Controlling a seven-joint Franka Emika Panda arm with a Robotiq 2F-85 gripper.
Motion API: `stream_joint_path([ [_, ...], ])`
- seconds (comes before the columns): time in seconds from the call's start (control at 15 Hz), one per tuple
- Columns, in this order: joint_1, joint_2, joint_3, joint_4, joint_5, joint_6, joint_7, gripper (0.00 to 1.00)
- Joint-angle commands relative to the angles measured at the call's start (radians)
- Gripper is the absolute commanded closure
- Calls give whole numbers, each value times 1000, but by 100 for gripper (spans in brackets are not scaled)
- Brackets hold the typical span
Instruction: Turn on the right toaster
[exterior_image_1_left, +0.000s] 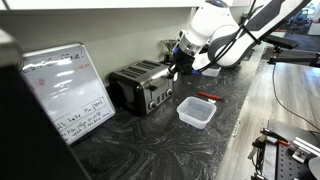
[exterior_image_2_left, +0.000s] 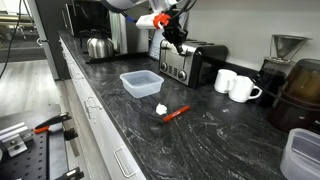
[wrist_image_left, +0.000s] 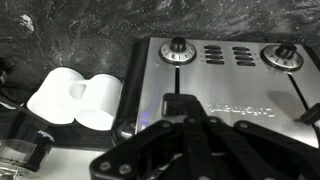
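gripper (wrist_image_left: 188, 108) close against the right toaster (wrist_image_left: 235, 80) face

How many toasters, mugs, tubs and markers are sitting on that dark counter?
Chrome toaster: 1
White mugs: 2
Clear plastic tubs: 2, one cut off by the picture's edge
Red marker: 1
Total: 6

One toaster (exterior_image_2_left: 190, 62), two mugs (exterior_image_2_left: 226, 80) (exterior_image_2_left: 243, 89) (white), two tubs (exterior_image_2_left: 141, 84) (exterior_image_2_left: 303, 158) — one marker.
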Motion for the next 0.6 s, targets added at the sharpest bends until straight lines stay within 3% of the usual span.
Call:
stream_joint_path([
  [0.0, 9, 50, -14, 62, -42, -43, 4, 100],
  [0.53, -5, 139, 18, 112, 14, -103, -66, 100],
])
